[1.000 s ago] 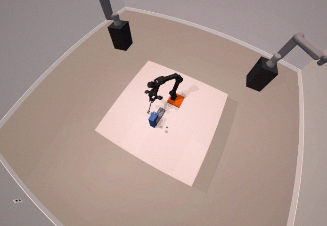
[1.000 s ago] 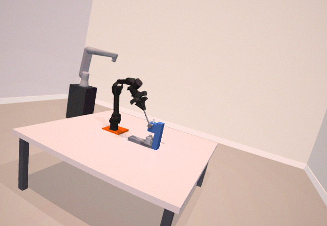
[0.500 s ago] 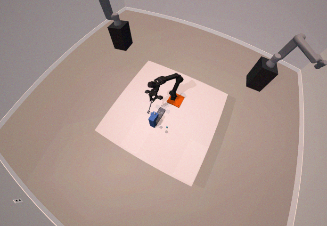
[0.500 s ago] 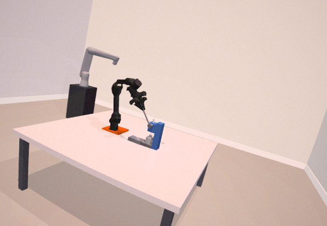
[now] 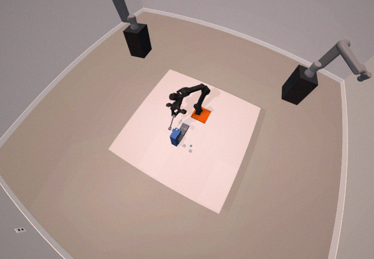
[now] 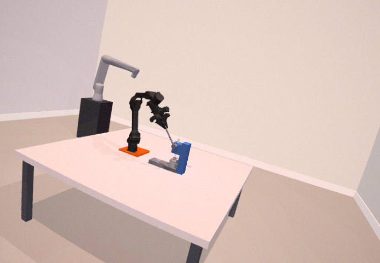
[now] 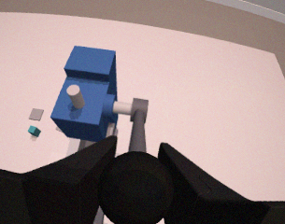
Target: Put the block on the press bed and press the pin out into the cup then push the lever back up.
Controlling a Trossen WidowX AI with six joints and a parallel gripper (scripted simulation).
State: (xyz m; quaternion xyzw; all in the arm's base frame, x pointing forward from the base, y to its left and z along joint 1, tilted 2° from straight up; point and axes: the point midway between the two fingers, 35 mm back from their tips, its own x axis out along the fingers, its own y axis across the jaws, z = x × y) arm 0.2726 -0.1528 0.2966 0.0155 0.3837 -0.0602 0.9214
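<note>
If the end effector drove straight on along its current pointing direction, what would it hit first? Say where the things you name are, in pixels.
Probably the pivot hub [image 5: 169, 128] [image 6: 174, 146] [image 7: 140, 108] of the lever [image 5: 171, 121] [image 6: 169, 135] [image 7: 137, 133] the end effector [image 5: 173, 114] [image 6: 166, 126] [image 7: 137, 146] grips, though depth is unclear.
</note>
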